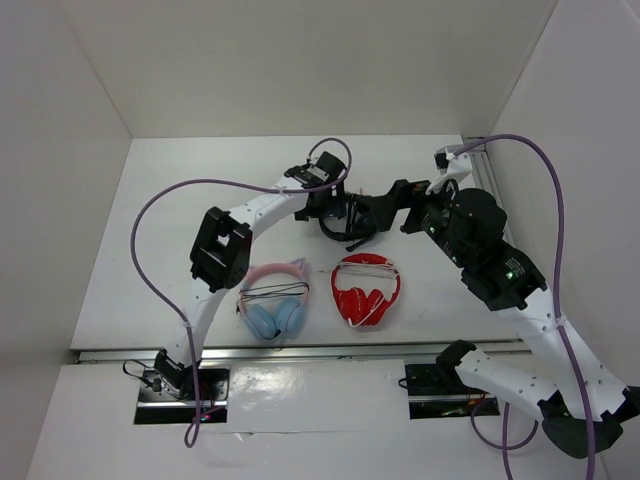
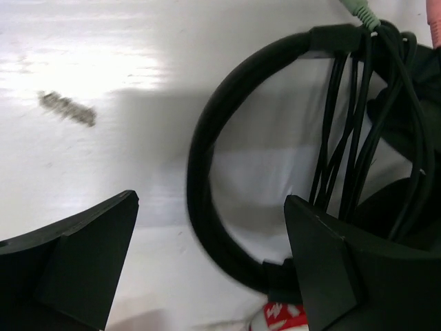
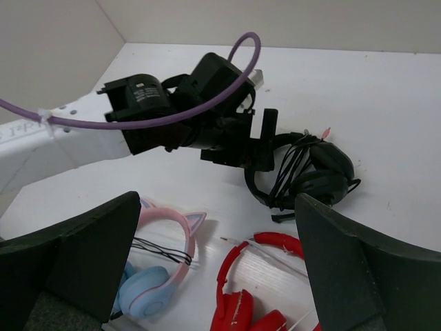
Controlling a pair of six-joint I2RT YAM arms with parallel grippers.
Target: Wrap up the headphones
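The black headphones (image 1: pixel 345 228) lie on the white table between the two grippers, their thin black cable (image 2: pixel 344 138) looped several times across the headband (image 2: pixel 200 172). My left gripper (image 1: pixel 335 208) is open and low over them; in the left wrist view (image 2: pixel 210 262) the headband runs between its fingers, close to the right one, with nothing gripped. My right gripper (image 1: pixel 375 212) is open, empty and raised. In the right wrist view (image 3: pixel 217 262) it looks down on the black headphones (image 3: pixel 320 172) and the left gripper (image 3: pixel 265 141).
A pink-and-blue cat-ear pair (image 1: pixel 273 300) and a red pair (image 1: pixel 364 290) lie nearer the front edge, both also in the right wrist view (image 3: pixel 158 276) (image 3: pixel 255 303). White walls enclose the table on the left, back and right. A purple cable (image 1: pixel 160 205) arcs over the left arm.
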